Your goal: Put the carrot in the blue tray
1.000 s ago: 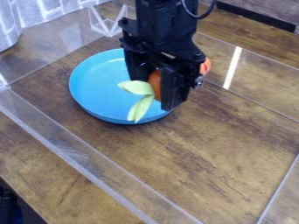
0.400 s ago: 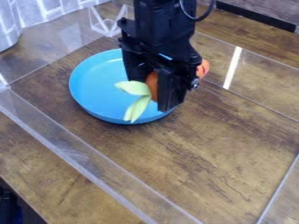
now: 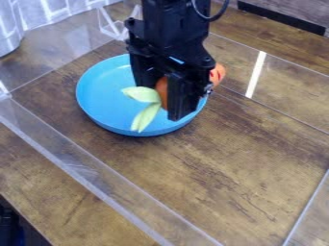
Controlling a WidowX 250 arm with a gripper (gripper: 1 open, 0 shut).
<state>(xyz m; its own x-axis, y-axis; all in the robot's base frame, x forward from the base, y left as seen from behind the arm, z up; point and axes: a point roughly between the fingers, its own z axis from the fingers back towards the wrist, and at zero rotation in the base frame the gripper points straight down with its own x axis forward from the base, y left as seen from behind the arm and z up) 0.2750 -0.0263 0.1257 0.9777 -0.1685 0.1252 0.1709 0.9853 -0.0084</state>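
**Carrot held over the tray**

On the left sits the blue tray, round and flat with a low edge. It rests on the wooden counter. A see-through sheet with raised edges covers much of the counter.

Over the right part of the tray hangs the black gripper, pointing straight down. Its jaws are closed tight on the carrot. Only bits of the carrot show. Pale green leaves stick out to the left and droop down toward the tray floor. A little orange peeks out beside the jaws on the right. The rest is hidden by the black fingers. I cannot tell if the leaf tips touch the tray.

The carrot looks like a small toy, so it is likely very light. The orange body seems firm and good to squeeze. The leaves look thin and bendy, so they are a poor place to hold. The thick orange middle is the best spot, and that seems to be where the jaws have it. It looks smooth, so it could slip or roll a bit when let go.
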